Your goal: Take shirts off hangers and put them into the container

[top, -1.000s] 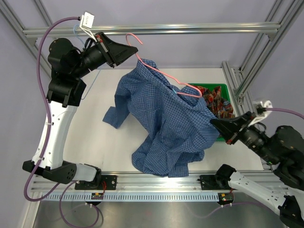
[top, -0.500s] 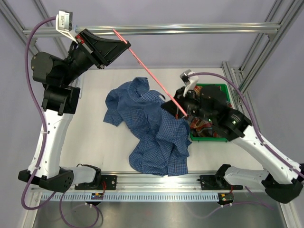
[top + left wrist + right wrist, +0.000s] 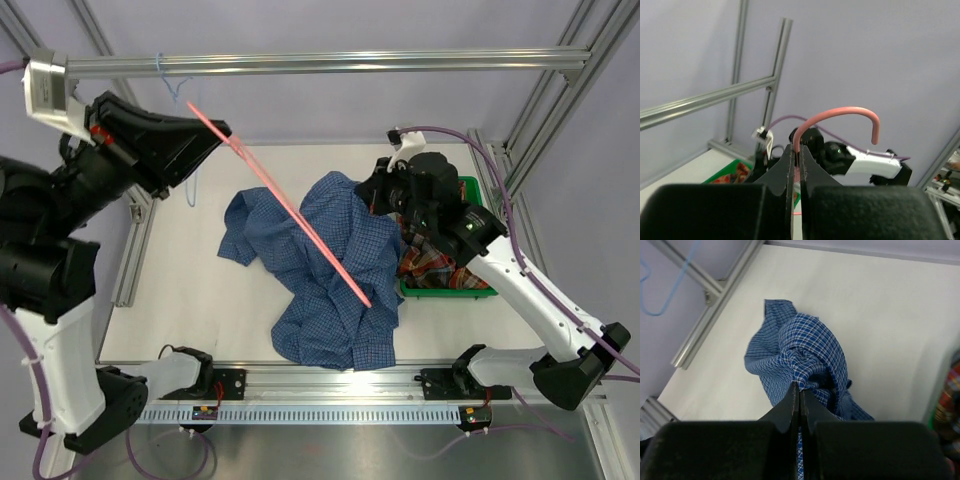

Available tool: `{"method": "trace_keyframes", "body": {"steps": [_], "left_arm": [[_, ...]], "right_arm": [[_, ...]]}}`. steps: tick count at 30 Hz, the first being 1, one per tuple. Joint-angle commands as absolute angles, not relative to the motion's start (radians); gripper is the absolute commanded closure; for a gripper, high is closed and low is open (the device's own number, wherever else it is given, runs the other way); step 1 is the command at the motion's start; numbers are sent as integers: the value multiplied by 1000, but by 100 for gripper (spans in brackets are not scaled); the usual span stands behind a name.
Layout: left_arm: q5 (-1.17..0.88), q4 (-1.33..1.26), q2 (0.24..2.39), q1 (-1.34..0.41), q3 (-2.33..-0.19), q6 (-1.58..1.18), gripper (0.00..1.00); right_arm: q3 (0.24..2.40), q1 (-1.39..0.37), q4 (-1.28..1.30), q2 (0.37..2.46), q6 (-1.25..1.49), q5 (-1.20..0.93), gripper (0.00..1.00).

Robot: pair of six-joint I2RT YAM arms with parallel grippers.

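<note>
At upper left, the left gripper (image 3: 222,132) pinches the pink hanger (image 3: 300,225), now pulled clear of the blue shirt (image 3: 335,295) (second shirt freed); the right gripper (image 3: 799,388), clamped on its cloth, holds it mid-frame beside the green tray (image 3: 445,293).

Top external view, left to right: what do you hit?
Left hand → blue shirt → plaid shirt in the green tray. Skipped: pink hanger and right hand, both overlapping the blue shirt.
</note>
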State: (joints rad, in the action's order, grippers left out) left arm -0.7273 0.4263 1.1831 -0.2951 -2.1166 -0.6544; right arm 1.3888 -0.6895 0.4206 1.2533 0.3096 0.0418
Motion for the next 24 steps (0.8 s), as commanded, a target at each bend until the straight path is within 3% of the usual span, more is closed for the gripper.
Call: {"method": "trace_keyframes", "body": {"steps": [1,10,13,19,24], "left_arm": [[-652,688,1158,-298,-2094,-438,100],[-666,598,1108,-298,-1841,-410,100],[-582,652,1091,-298,-1836,-379,100],[-444,800,1075,-298,-1920,-287,100],[-462,818,1058,-298,-1947,-275,100]], "right_arm": [[1370,-646,452,1197,282,81,100],[1204,-641,423,1192,310,18,100],[1161,-641,396,1200,322,3,100],[1209,-643,439,1389,327,-247,100],[1112,-644,348,1416,371,-256,100]]}}
